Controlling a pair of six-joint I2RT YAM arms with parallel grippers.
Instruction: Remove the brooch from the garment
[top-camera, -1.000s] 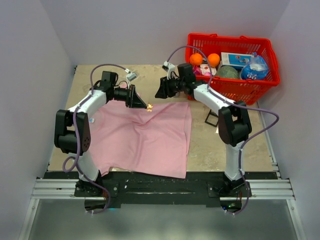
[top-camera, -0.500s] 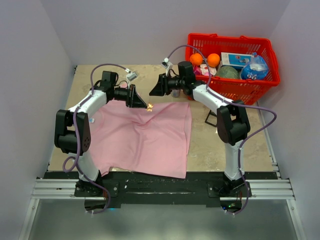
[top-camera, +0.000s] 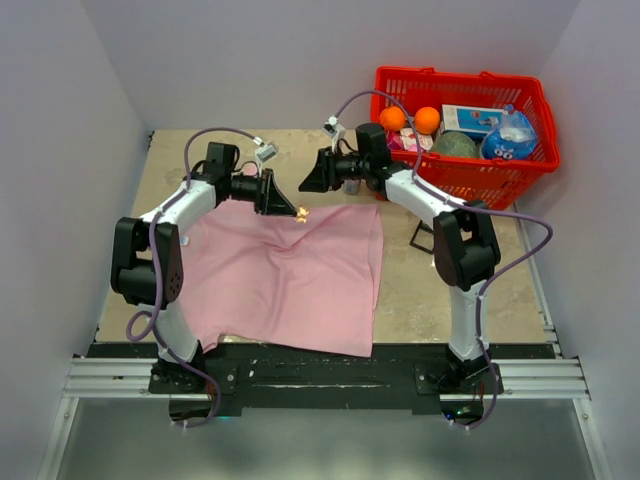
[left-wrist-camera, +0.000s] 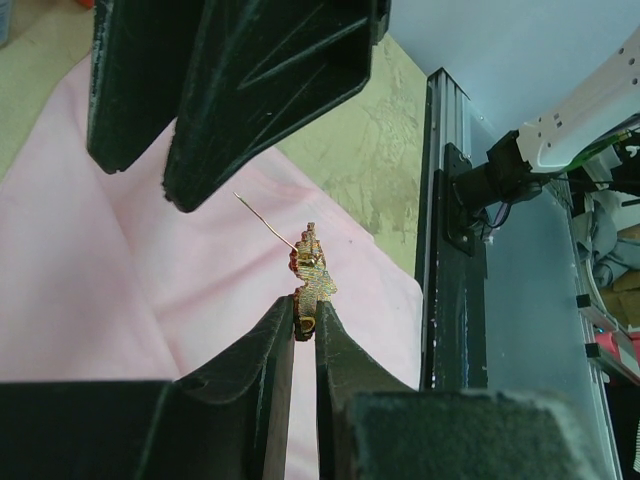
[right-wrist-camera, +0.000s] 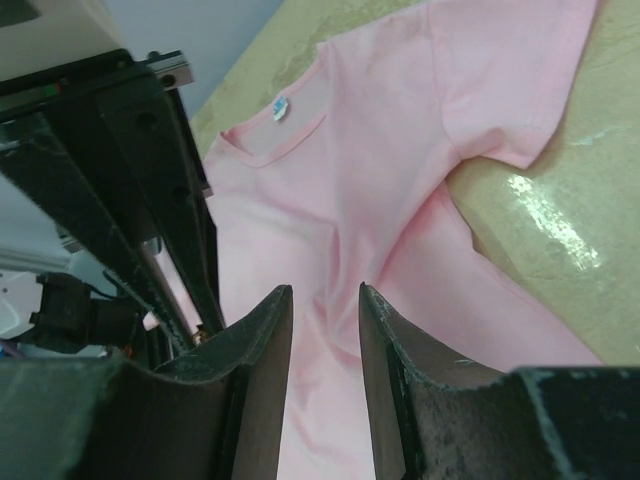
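My left pincer was closed almost completely on the lower edge of the brooch. The brooch was a tiny gold piece, ragged in outline and knobbly on its surface, with a red fleck near its middle. It stood just past my fingertips with its thin bare pin slanting up and away from them. Behind and beneath that pincer lay the garment, soft matte pink knit, rumpled into shallow folds that ran toward my grip. I could not tell whether the pin was wholly free of the cloth. The hold was narrow and on hard, uneven metal, so I judged that a sideways tug could twist the brooch out of my tips and drop it into the folds. A snagged pin would lift the whole cloth or ladder the weave. My right pincer hung nearby to the right, partly open and holding nothing. Pink cloth and a small white-and-blue neck label showed past its smooth dark fingers. If it came in carelessly it might bend the fine pin or knock the piece loose. Farther right of it stood the rigid red plastic basket on the mottled tan desk.
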